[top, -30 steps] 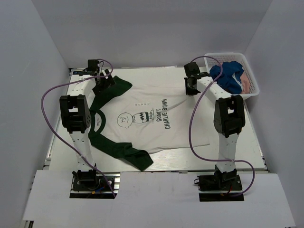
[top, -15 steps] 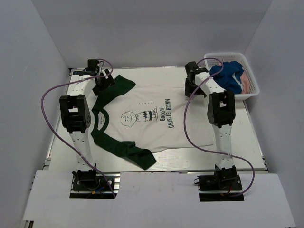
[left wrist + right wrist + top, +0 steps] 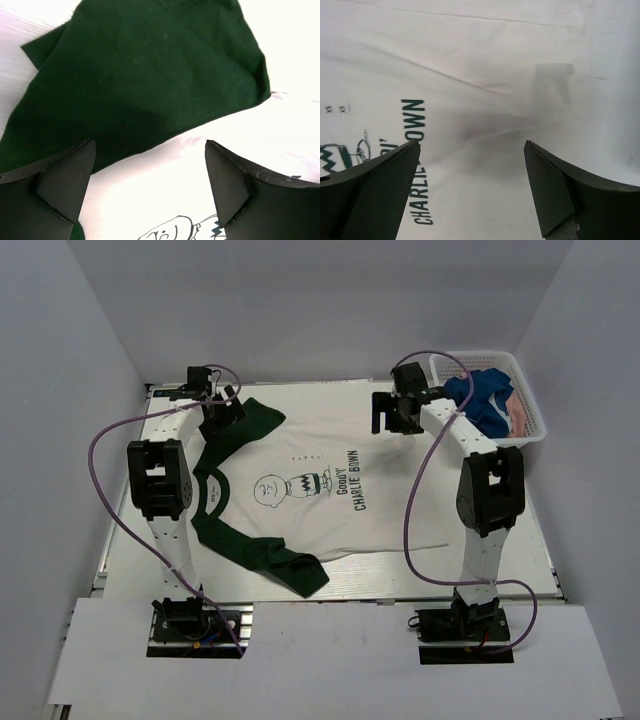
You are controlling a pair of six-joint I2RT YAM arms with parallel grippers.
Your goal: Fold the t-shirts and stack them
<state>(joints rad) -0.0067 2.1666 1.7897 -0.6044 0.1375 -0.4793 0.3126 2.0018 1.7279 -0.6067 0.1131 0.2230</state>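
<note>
The cream t-shirt (image 3: 310, 495) with dark green sleeves and "Charlie Brown" print lies spread flat on the table, collar to the left. My left gripper (image 3: 222, 413) hovers open over its far green sleeve (image 3: 140, 75), where the sleeve meets the cream body (image 3: 165, 200); nothing is between the fingers. My right gripper (image 3: 383, 418) stands open above the shirt's far hem corner. In the right wrist view the cream cloth (image 3: 485, 100) lies wrinkled under the open right gripper (image 3: 471, 145), beside the print (image 3: 417, 165). A blue t-shirt (image 3: 480, 400) and a pink one (image 3: 523, 416) lie in the basket.
The white mesh basket (image 3: 530, 438) stands at the far right corner of the table, just right of my right arm. Purple cables loop off both arms. The near green sleeve (image 3: 285, 568) lies bunched by the table's front edge.
My right gripper has opened, let go of the cream shirt's far edge and swung left. The shirt shifted slightly to the right. The left arm has not moved.
</note>
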